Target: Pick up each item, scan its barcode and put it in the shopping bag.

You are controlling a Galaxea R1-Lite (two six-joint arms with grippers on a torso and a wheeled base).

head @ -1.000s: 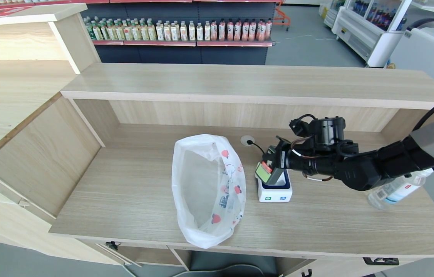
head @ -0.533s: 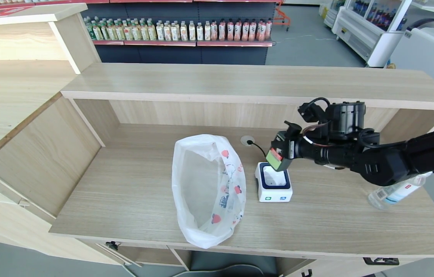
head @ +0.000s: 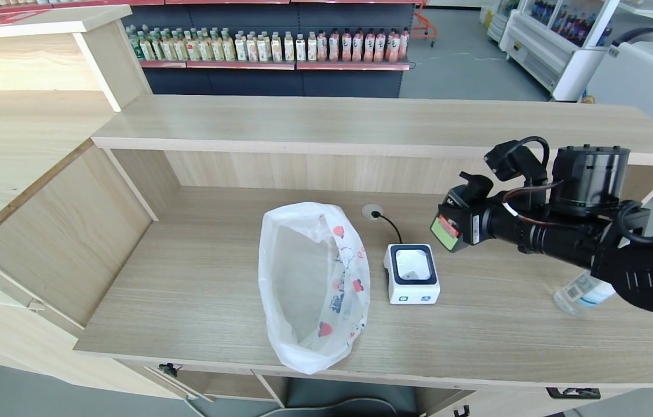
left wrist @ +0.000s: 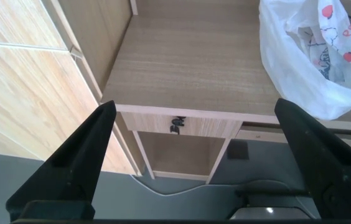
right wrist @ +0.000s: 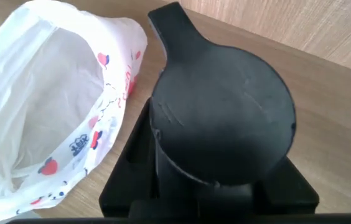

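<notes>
The right gripper (head: 458, 225) is gripping a small green-and-red item (head: 443, 230) in the air, up and to the right of the scanner (head: 412, 273), which is sitting on the surface (head: 187, 289) just beside the open shopping bag (head: 314, 278), while the left gripper (left wrist: 194, 155) is hanging off the surface's front edge with fingers spread wide.

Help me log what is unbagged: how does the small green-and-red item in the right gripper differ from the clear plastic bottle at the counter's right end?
The small green-and-red item is held in the air by the right gripper; the clear plastic bottle lies on the wooden counter. The item is opaque; the bottle is see-through with a white-and-blue label. Neither is in the white shopping bag.
</notes>
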